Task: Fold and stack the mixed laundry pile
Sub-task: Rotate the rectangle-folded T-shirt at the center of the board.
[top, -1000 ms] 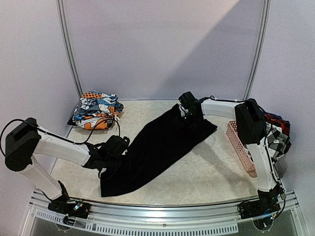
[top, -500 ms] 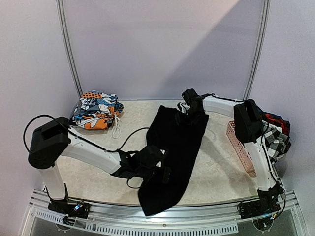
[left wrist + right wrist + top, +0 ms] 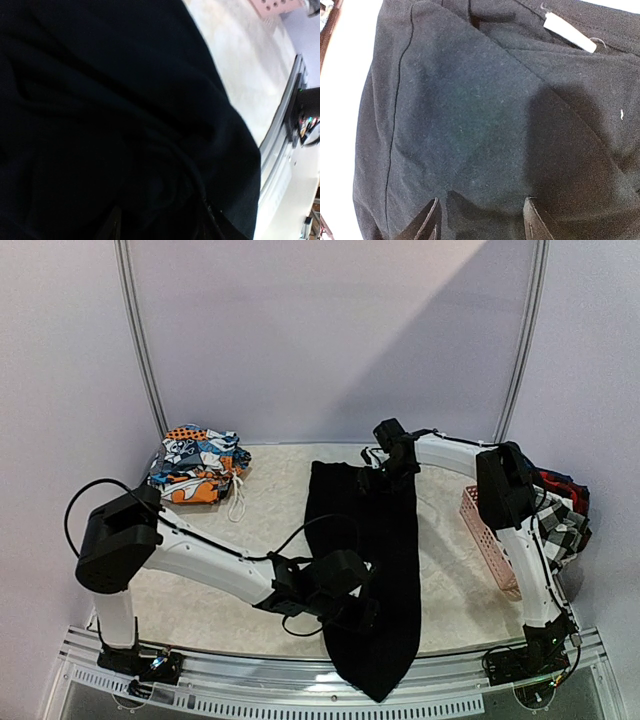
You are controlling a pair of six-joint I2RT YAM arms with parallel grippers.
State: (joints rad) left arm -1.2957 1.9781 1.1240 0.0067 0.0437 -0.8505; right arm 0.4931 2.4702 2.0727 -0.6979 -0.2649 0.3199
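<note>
Your left claw (image 3: 356, 610) is swinging the black garment (image 3: 372, 540) straight for folding. It and your right claw (image 3: 386, 478) are sitting part open on it; I cannot tell if they are holding it.

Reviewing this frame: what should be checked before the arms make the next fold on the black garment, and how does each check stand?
1. Is the black garment stretched out lengthwise? ok.
2. Is its near end on the table? not ok, it hangs over the front edge.
3. Is the left pincer gripping the cloth? cannot tell.
4. Is the right pincer gripping the far end? cannot tell.
5. Is the printed stack apart from the garment? ok.
6. Is the pink basket apart from the garment? ok.
</note>
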